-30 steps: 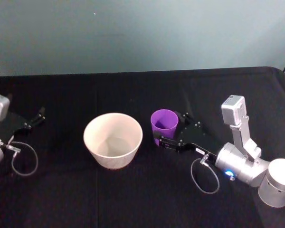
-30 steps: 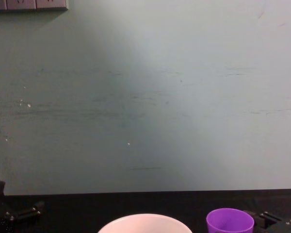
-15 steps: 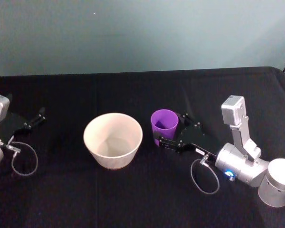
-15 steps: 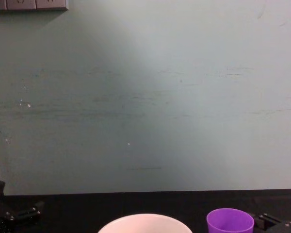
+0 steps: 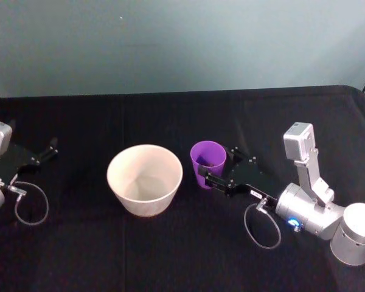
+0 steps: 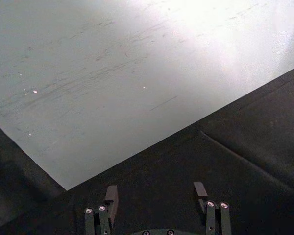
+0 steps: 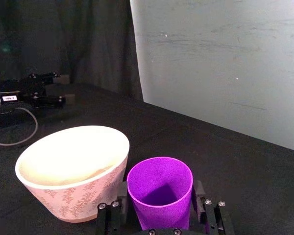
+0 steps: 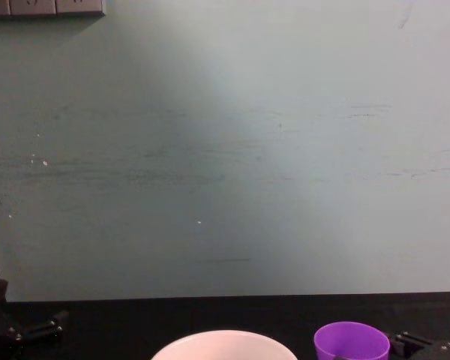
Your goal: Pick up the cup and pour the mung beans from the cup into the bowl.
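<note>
The purple cup (image 5: 208,159) stands upright just right of the whitish bowl (image 5: 145,179) on the black table. My right gripper (image 5: 219,165) reaches in from the right and is closing on the cup, one finger at each side. In the right wrist view the cup (image 7: 159,188) sits between the fingers (image 7: 120,198) with the bowl (image 7: 71,166) close beside it. The mung beans are hidden; the part of the cup's inside that shows is plain purple. My left gripper (image 5: 45,151) rests at the table's far left, open (image 6: 156,193) and holding nothing.
A black cloth (image 5: 170,115) covers the table in front of a pale green wall (image 8: 225,150). Loose cable loops (image 5: 261,225) hang by the left wrist (image 5: 30,204) and the right wrist. The chest view catches the bowl's rim (image 8: 223,339) and the cup's top (image 8: 351,341).
The cup has shifted slightly left, closer to the bowl. The left arm and the bowl have not moved.
</note>
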Robot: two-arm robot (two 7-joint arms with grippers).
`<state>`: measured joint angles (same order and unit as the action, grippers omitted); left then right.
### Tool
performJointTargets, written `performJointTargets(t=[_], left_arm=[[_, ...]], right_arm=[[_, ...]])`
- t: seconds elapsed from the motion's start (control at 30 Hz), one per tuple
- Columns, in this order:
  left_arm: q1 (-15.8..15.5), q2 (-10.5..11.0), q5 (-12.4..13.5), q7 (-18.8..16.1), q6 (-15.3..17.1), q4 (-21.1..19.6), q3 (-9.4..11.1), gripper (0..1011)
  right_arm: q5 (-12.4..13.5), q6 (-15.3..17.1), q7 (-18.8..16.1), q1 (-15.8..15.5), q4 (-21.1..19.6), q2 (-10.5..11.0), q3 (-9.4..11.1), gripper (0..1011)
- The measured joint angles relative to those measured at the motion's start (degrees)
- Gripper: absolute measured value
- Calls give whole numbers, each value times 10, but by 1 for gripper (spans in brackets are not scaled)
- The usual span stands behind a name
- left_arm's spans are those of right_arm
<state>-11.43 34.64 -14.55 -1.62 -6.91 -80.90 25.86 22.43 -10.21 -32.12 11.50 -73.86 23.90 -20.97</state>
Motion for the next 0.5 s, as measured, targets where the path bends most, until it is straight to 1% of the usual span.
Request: performJointTargets(t=[0.33, 0.5], left_arm=[[0, 0, 0, 0, 0, 0, 0, 1000], [0, 0, 0, 0, 0, 0, 0, 1000]], right_arm=[[0, 0, 0, 0, 0, 0, 0, 739], [-2, -3, 0, -3, -6, 2, 0, 723]])
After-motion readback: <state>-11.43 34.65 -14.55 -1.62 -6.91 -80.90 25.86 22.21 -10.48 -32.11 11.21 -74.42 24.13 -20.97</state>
